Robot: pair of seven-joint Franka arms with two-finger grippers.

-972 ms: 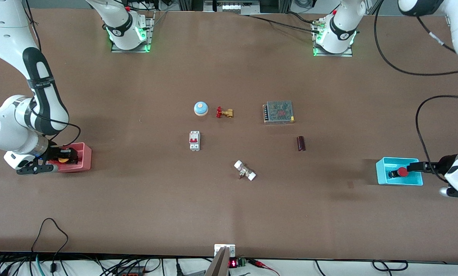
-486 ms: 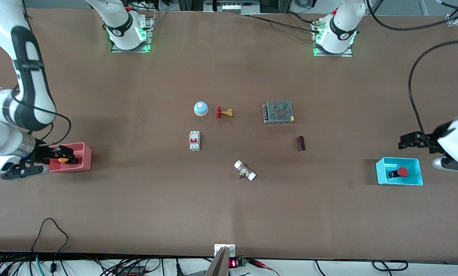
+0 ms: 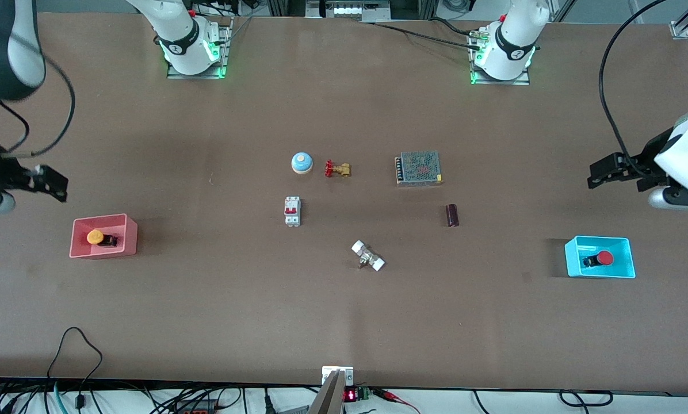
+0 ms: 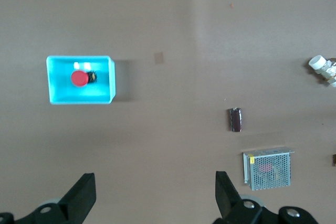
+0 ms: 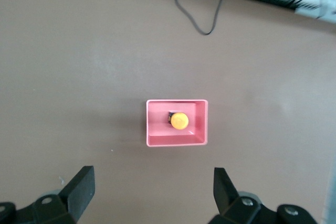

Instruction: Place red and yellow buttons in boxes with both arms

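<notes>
both hands, left hand [image 3: 600, 174] and right hand [image 3: 53, 185], rose off the boxes.

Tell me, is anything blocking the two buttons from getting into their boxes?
No. The yellow button already lies in the pink box, the red button in the cyan box. The left tool and right tool hang open and empty above the table, apart from both boxes.

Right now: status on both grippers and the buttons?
Left gripper open, up over bare table. Right gripper open, empty, likewise. Red button in cyan box; yellow button in pink box. Nothing obstructing.
</notes>
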